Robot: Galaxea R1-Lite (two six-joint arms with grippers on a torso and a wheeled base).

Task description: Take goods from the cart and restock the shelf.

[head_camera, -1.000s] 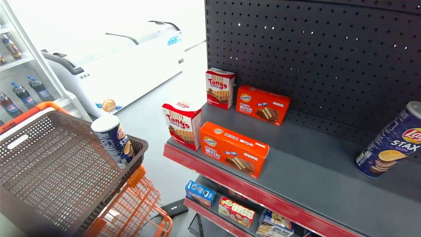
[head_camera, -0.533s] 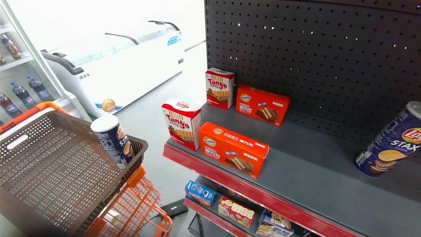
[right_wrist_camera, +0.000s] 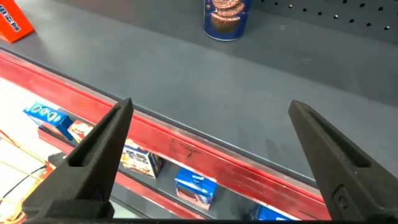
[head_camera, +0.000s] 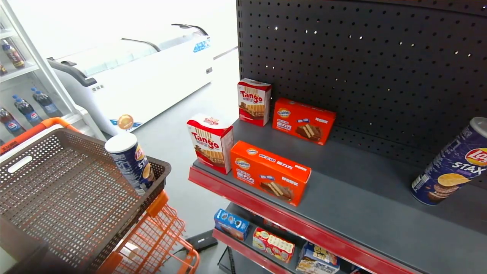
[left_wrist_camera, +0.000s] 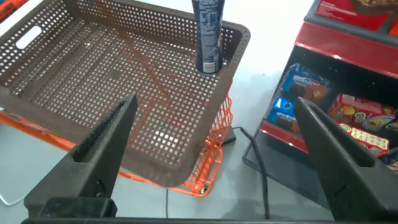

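A dark blue chips can (head_camera: 131,161) stands upright in the far right corner of the brown perforated cart basket (head_camera: 57,190). My left gripper (left_wrist_camera: 213,106) hangs open over the basket's near side, short of the chips can (left_wrist_camera: 208,34), with nothing between its fingers. A second chips can (head_camera: 452,163) stands on the grey shelf (head_camera: 361,198) at the right. My right gripper (right_wrist_camera: 211,106) is open and empty above the shelf's red front edge (right_wrist_camera: 205,152), in front of that can (right_wrist_camera: 227,17).
Two red-and-white wafer boxes (head_camera: 211,142) and two orange boxes (head_camera: 272,173) fill the shelf's left part, and bare shelf lies between them and the right can. Small boxes sit on the lower shelf (head_camera: 272,243). The orange wire cart (head_camera: 152,236) stands under the basket.
A dark part of my left arm has come up into the head view's lower left corner. The cans and boxes stand as before.
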